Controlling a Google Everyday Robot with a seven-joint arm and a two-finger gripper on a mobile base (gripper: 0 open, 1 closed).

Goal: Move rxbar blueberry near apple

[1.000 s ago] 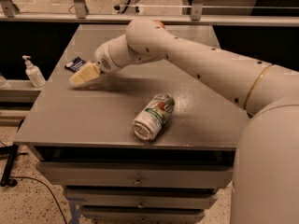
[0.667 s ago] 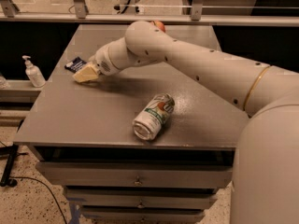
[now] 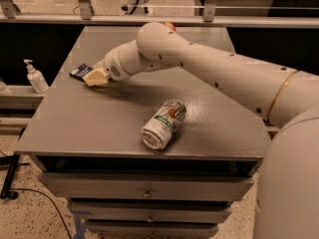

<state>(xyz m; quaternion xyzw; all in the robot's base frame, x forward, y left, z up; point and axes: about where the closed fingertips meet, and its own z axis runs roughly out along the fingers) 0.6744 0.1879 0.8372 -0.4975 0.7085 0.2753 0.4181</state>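
The rxbar blueberry point(image 3: 79, 71), a small dark navy wrapper, lies flat near the table's left edge. My gripper point(image 3: 95, 77) is down at the table surface, right against the bar's right end and covering part of it. The apple point(image 3: 170, 26) shows only as a red-orange sliver at the far side of the table, mostly hidden behind my arm.
A white-green drink can point(image 3: 163, 124) lies on its side near the front middle of the grey table point(image 3: 89, 128). My arm spans the table from the right. A soap dispenser bottle point(image 3: 35, 77) stands off the table to the left. Drawers sit below the tabletop.
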